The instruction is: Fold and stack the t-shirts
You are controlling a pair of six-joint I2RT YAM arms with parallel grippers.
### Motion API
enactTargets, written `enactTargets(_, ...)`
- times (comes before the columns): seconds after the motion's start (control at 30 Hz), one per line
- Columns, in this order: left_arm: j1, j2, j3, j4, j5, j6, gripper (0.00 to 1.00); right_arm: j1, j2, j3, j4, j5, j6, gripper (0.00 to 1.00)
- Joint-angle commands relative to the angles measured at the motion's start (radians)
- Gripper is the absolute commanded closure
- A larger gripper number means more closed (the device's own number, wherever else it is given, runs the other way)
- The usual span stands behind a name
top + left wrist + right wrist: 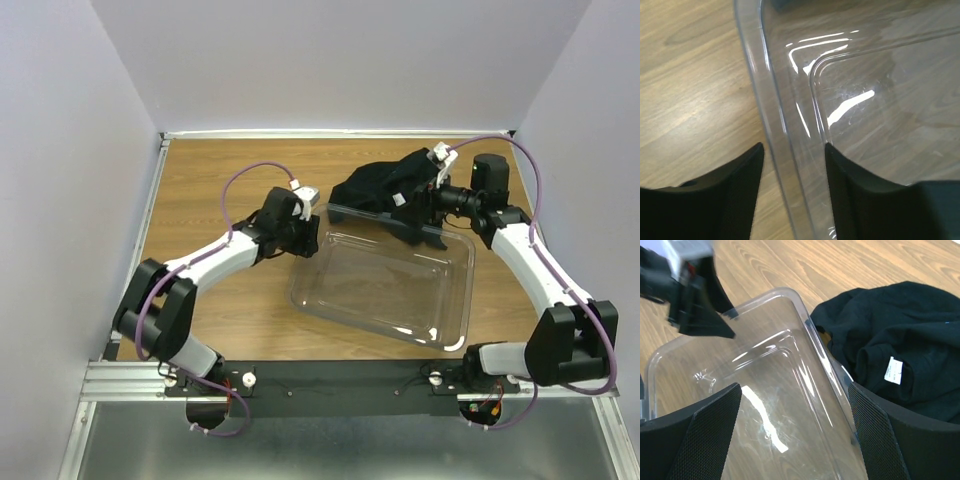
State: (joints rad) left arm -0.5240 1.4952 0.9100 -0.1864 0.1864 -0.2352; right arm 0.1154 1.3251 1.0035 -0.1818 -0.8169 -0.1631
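None of the folding is done: the crumpled black cloth t-shirt [910, 335] lies heaped just beyond the far wall of the clear plastic bin [805, 322]. My left gripper [793, 150] straddles the bin's rim, fingers apart; my right gripper [795, 390] gapes above it, holding nothing.

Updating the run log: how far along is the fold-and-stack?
Done: nothing; the t-shirt lies crumpled at the clear bin's far edge. In hand: no cloth; the left gripper straddles the bin rim, the right gripper is open over it. Left: folding, stacking.
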Motion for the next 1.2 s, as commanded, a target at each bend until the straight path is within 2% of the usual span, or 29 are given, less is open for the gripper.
enactTargets(0.0, -0.057, 0.079, 0.078, -0.093, -0.151, -0.003, 0.49, -0.026, -0.046, -0.005, 0.002, -0.065, 0.016, 0.06)
enactTargets(0.07, -0.086, 0.105, 0.085, -0.094, -0.145, -0.001, 0.67, -0.04, -0.063, -0.003, 0.001, -0.08, 0.022, 0.06)
enactTargets(0.1, -0.096, 0.108, 0.087, -0.096, -0.13, -0.003, 0.79, -0.042, -0.067, -0.003, 0.002, -0.088, 0.027, 0.06)
enactTargets(0.13, -0.1, 0.103, 0.09, -0.1, -0.13, -0.004, 0.96, -0.046, -0.073, -0.002, 0.001, -0.088, 0.028, 0.06)
enactTargets(0.17, -0.105, 0.09, 0.09, -0.122, -0.136, -0.004, 1.0, -0.054, -0.078, -0.002, 0.001, -0.09, 0.031, 0.06)
enactTargets(0.3, -0.11, -0.079, 0.058, -0.168, -0.134, -0.015, 1.0, -0.072, -0.131, 0.007, -0.004, -0.085, 0.033, 0.06)
enactTargets(0.33, -0.108, -0.187, 0.052, -0.176, -0.133, -0.021, 1.0, -0.079, -0.145, 0.013, -0.005, -0.077, 0.034, 0.06)
enactTargets(0.4, -0.102, -0.297, 0.04, -0.199, -0.156, -0.05, 1.0, -0.091, -0.174, 0.023, -0.011, -0.013, 0.033, 0.05)
enactTargets(0.47, -0.074, -0.432, 0.044, -0.223, -0.179, -0.084, 1.0, -0.094, -0.222, 0.043, -0.013, 0.209, 0.084, 0.02)
enactTargets(0.53, 0.022, -0.511, 0.043, -0.237, -0.179, -0.095, 1.0, -0.095, -0.243, 0.059, -0.01, 0.429, 0.121, 0.0)
enactTargets(0.57, 0.075, -0.526, 0.041, -0.243, -0.176, -0.092, 1.0, -0.098, -0.254, 0.075, -0.007, 0.622, 0.135, 0.0)
enactTargets(0.67, 0.283, -0.535, 0.0, -0.211, -0.121, -0.098, 1.0, -0.1, -0.263, 0.081, 0.019, 0.854, 0.23, 0.0)
enactTargets(0.73, 0.384, -0.514, -0.023, -0.18, -0.073, -0.151, 1.0, -0.1, -0.274, 0.064, 0.033, 0.869, 0.26, 0.0)
enactTargets(0.77, 0.472, -0.507, -0.052, -0.139, -0.061, -0.183, 1.0, -0.103, -0.286, 0.04, 0.051, 0.866, 0.286, 0.0)
enactTargets(0.8, 0.516, -0.501, -0.069, -0.115, -0.004, -0.252, 1.0, -0.102, -0.291, 0.027, 0.059, 0.864, 0.298, 0.0)
enactTargets(0.83, 0.606, -0.497, -0.088, -0.067, 0.005, -0.304, 1.0, -0.102, -0.296, 0.017, 0.067, 0.852, 0.307, 0.0)
enactTargets(0.9, 0.657, -0.495, -0.12, -0.039, -0.001, -0.415, 1.0, -0.102, -0.29, 0.004, 0.074, 0.838, 0.333, 0.0)
enactTargets(0.93, 0.665, -0.498, -0.123, -0.035, -0.069, -0.55, 1.0, -0.102, -0.287, -0.005, 0.077, 0.828, 0.336, 0.0)
enactTargets(1.0, 0.668, -0.518, -0.14, -0.058, -0.178, -0.675, 1.0, -0.103, -0.27, -0.008, 0.077, 0.788, 0.35, 0.0)
enactTargets(1.07, 0.68, -0.613, -0.23, -0.003, -0.263, -0.915, 1.0, -0.102, -0.261, -0.013, 0.076, 0.765, 0.358, 0.0)
enactTargets(1.1, 0.686, -0.688, -0.262, 0.02, -0.331, -1.002, 1.0, -0.102, -0.254, -0.014, 0.076, 0.76, 0.358, 0.0)
enactTargets(1.17, 0.688, -0.74, -0.313, 0.072, -0.399, -1.157, 1.0, -0.102, -0.25, -0.02, 0.076, 0.745, 0.364, 0.0)
